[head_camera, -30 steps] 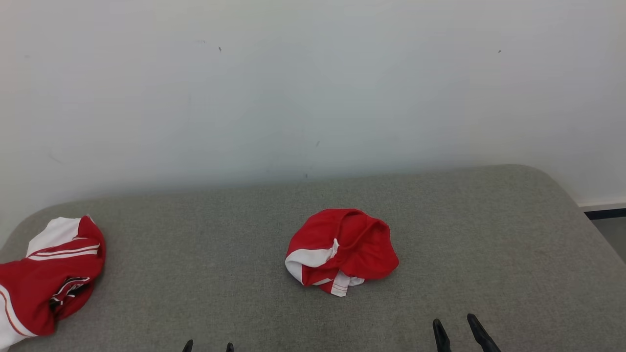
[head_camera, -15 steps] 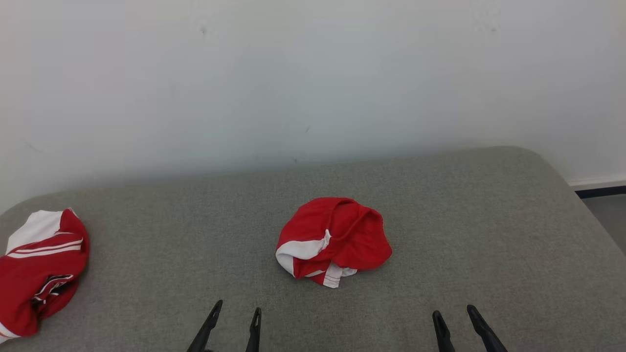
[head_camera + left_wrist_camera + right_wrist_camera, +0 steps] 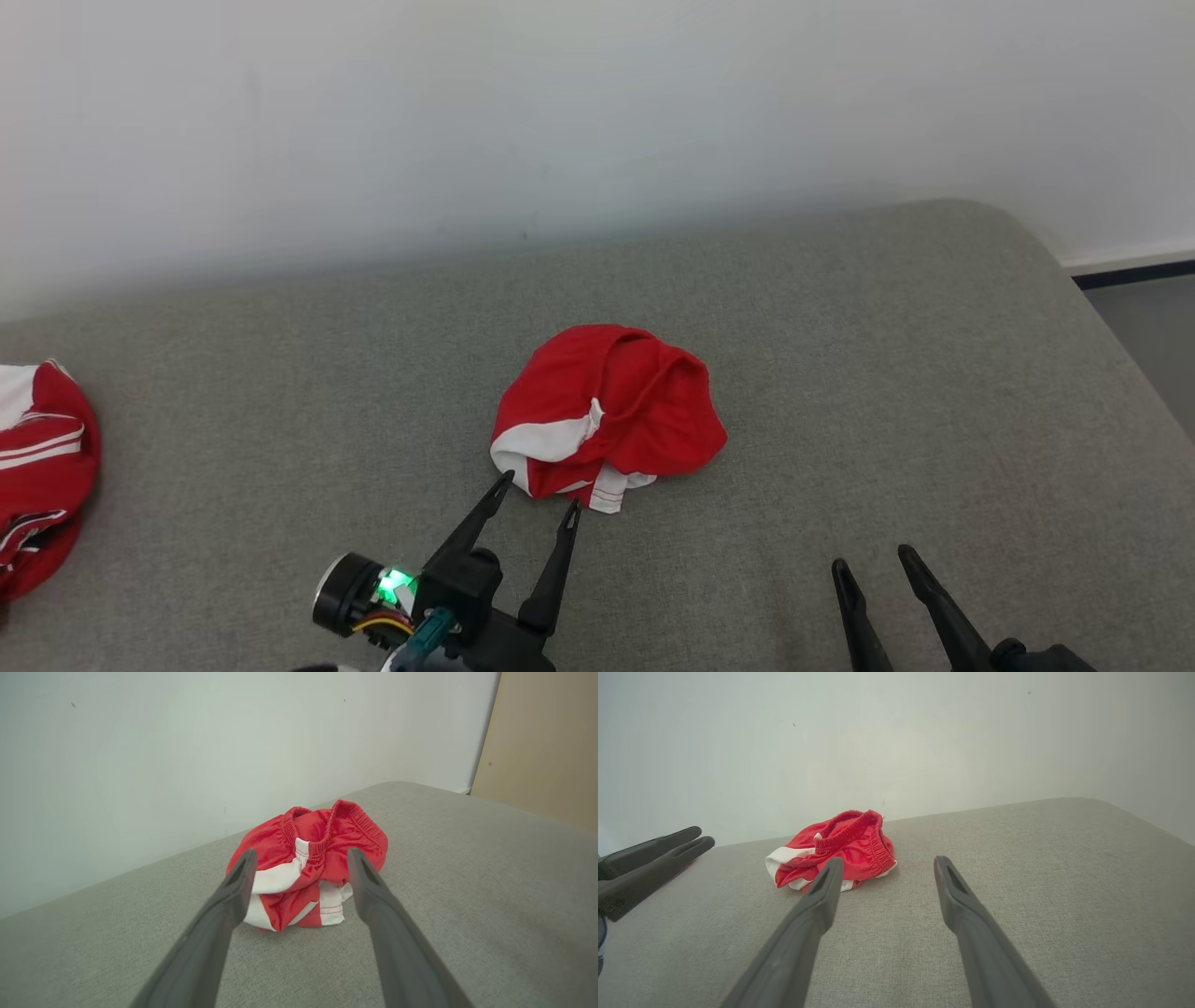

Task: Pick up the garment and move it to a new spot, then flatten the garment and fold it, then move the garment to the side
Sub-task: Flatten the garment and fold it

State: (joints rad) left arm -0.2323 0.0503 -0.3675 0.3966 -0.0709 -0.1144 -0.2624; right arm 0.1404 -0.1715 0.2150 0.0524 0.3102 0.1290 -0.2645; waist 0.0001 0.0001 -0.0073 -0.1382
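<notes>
The garment (image 3: 607,415) is a crumpled heap of red cloth with white panels and an elastic waistband, lying mid-surface on the grey cushion (image 3: 840,373). My left gripper (image 3: 539,492) stands open just short of its near edge, fingertips almost at the cloth. In the left wrist view the garment (image 3: 308,865) sits framed between the two spread fingers (image 3: 233,891). My right gripper (image 3: 874,558) is open and empty at the lower right, well clear of the heap. In the right wrist view the garment (image 3: 840,847) lies ahead to the left, beyond the open gripper (image 3: 886,864).
Another red and white garment (image 3: 37,467) lies at the cushion's far left edge. A pale wall (image 3: 560,121) backs the cushion. The cushion's right edge drops to the floor (image 3: 1148,327). The left gripper's fingers (image 3: 654,854) cross the left side of the right wrist view.
My left gripper has reached forward from the bottom edge up to the garment's near side, staying open. The head camera has tilted down. The right gripper has barely moved.
</notes>
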